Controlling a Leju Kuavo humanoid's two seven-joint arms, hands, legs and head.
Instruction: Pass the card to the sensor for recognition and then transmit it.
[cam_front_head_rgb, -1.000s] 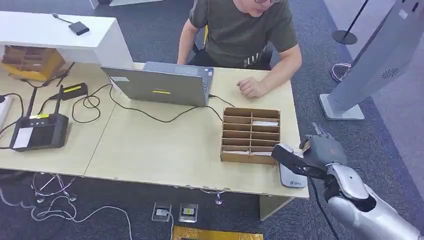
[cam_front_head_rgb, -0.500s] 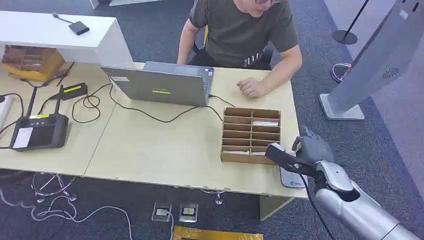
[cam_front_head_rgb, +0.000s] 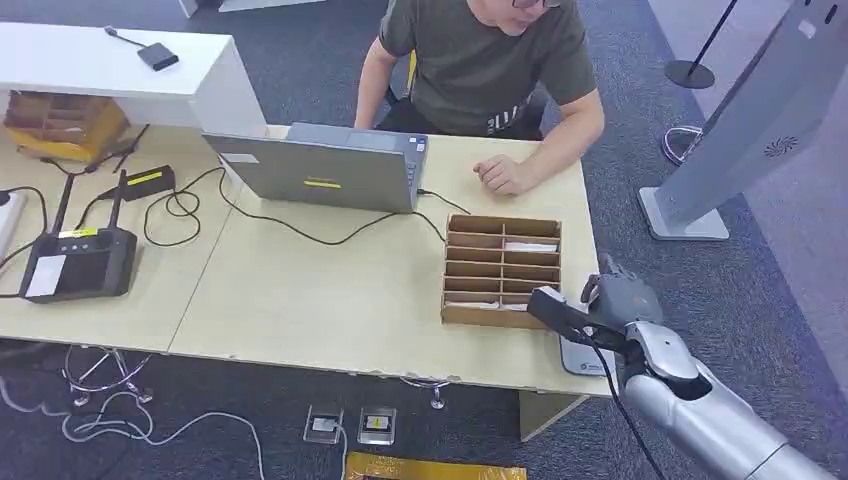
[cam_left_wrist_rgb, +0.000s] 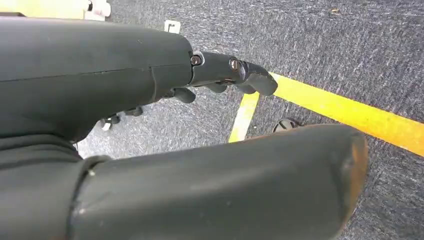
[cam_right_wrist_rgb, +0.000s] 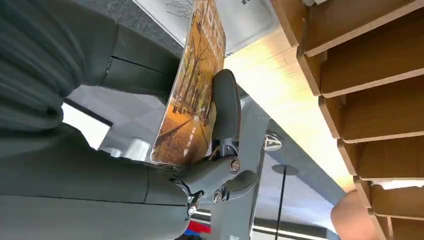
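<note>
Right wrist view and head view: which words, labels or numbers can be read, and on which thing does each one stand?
None can be read.
Orange autumn-tree picture card held by the right hand: small print, blurred.
Flat grey sensor pad: blue mark, too small.
Grey laptop: yellow sticker, illegible.
Dark T-shirt: white print, blurred.

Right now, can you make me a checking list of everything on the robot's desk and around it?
Surface: pale wooden table.
Job's things: card with autumn-tree picture; grey sensor pad at table's right edge; cardboard divider box.
Clutter: laptop, black router.
Hands: right hand holds the card above the pad; left hand holds nothing, over carpet.
Cables: black cable across table; loose wires underneath.
Surroundings: seated person, grey kiosk.
</note>
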